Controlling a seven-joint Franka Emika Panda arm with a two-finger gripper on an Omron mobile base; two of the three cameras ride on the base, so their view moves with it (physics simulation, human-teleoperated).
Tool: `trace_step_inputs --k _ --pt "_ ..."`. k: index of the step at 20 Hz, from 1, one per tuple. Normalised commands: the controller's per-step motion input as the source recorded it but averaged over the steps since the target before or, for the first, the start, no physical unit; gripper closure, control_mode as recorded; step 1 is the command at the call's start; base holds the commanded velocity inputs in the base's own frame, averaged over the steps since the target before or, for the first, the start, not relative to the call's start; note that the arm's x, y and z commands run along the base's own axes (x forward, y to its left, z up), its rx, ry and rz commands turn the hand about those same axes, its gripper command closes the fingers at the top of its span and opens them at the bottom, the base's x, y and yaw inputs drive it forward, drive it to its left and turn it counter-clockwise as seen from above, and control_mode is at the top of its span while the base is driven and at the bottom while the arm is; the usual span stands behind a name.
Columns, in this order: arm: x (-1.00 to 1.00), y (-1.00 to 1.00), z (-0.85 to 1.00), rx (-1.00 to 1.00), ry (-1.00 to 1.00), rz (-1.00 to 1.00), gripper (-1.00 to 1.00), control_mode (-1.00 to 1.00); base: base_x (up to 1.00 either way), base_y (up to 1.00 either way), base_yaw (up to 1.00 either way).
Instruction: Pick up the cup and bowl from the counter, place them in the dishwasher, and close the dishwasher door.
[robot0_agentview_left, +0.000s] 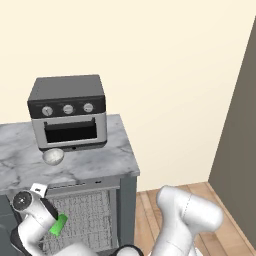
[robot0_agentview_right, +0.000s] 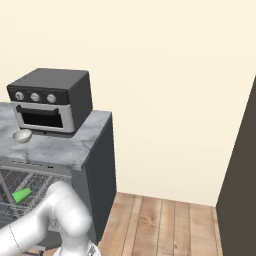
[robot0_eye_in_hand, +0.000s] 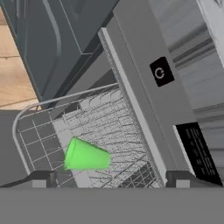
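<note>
So the little bright green tapered cup (robot0_eye_in_hand: 86, 155) is lying on its side in the dishwasher's wire-mesh rack (robot0_eye_in_hand: 109, 127), and my gripper (robot0_eye_in_hand: 111, 178) hangs spread wide above it. Next up, the shallow pale grey-white bowl (robot0_agentview_left: 53, 156) on the marble counter (robot0_agentview_left: 100, 160) by the toaster oven (robot0_agentview_left: 67, 111): probably light, glossy, slippery, so I'd pinch its rim.

A dark grey toaster oven (robot0_agentview_left: 68, 113) with three round knobs and a glass door stood before a cream wall (robot0_agentview_left: 165, 65), beside a wood-plank floor (robot0_agentview_right: 165, 225) and a dark brown panel (robot0_agentview_left: 239, 140).
</note>
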Motion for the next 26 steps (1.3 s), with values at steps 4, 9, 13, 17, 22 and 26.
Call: trace_step_inputs --k 4,9,13,17,22,26 --pt "-0.08 0.0 0.69 -0.03 0.0 0.0 -1.0 -1.0 0.0 0.0 0.0" --pt "0.0 -0.13 0.59 -0.07 0.0 0.0 -1.0 -1.0 0.0 0.0 0.0" --pt "0.0 -0.3 0.28 -0.12 0.0 0.0 -1.0 -1.0 0.0 0.0 0.0" --pt "0.01 -0.35 0.12 -0.13 0.0 0.0 -1.0 -1.0 0.0 0.0 0.0" --pt "0.21 -0.36 0.13 -0.11 0.0 0.0 -1.0 -1.0 0.0 0.0 0.0" --pt "0.32 -0.34 0.16 -0.07 0.0 0.0 -1.0 -1.0 0.0 0.0 0.0"
